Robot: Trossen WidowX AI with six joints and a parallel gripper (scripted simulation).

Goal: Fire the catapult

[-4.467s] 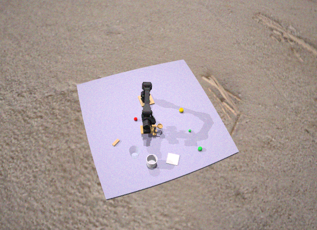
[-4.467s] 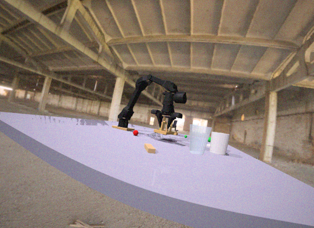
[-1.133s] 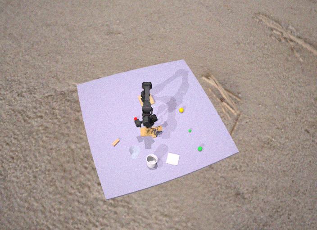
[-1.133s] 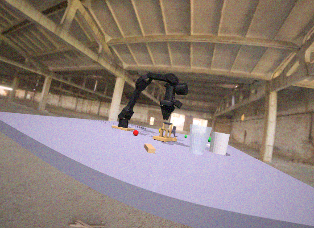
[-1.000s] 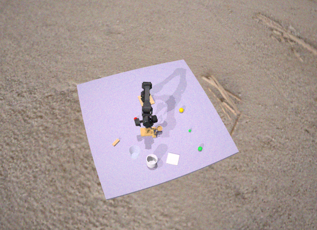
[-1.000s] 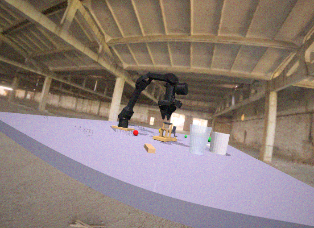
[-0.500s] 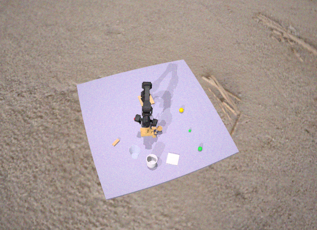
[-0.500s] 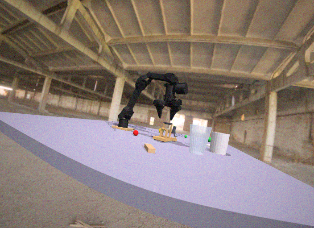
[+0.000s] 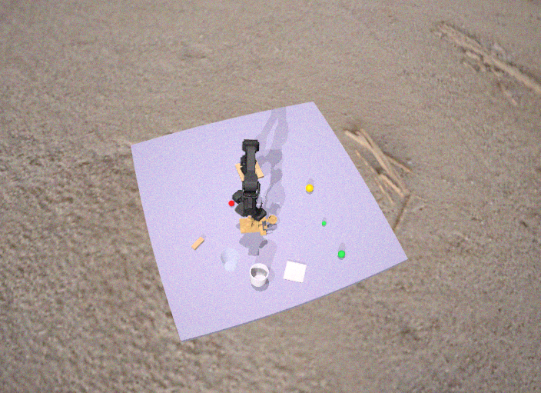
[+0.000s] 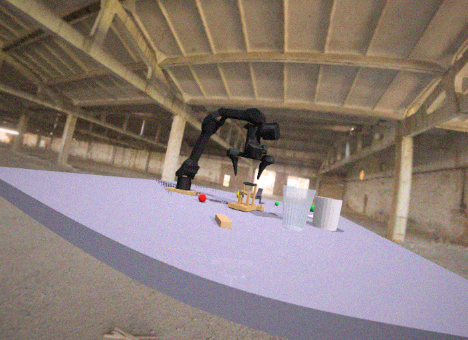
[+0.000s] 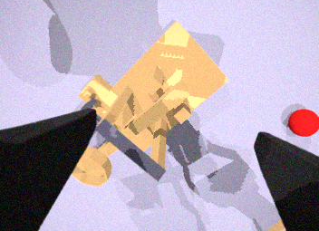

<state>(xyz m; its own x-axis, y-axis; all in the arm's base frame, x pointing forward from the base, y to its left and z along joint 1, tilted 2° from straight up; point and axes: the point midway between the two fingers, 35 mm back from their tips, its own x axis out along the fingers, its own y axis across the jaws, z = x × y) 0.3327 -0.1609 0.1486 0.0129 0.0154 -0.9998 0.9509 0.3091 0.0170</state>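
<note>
My gripper (image 9: 249, 205) (image 10: 247, 176) (image 11: 177, 128) is open and empty, pointing down above the catapult. The wooden catapult (image 9: 247, 225) (image 10: 245, 207) (image 11: 190, 69) stands on the table, its base slanted between my fingers in the wrist view. No ball shows in its round cup (image 9: 272, 218) (image 11: 92, 168). A red ball (image 9: 231, 203) (image 10: 202, 197) (image 11: 304, 122) lies on the table beside the catapult, outside my fingers. The white mug (image 9: 259, 278) (image 10: 328, 213) stands upright towards the near edge in the top view. Which ball is meant cannot be told.
A yellow ball (image 9: 309, 188), a small green ball (image 9: 323, 223) and a larger green ball (image 9: 341, 254) lie right of the catapult. A clear glass (image 9: 229, 258) (image 10: 296, 207) stands near the mug. A wooden block (image 9: 197, 243) (image 10: 223, 221) and a flat white square (image 9: 294, 271) also lie there.
</note>
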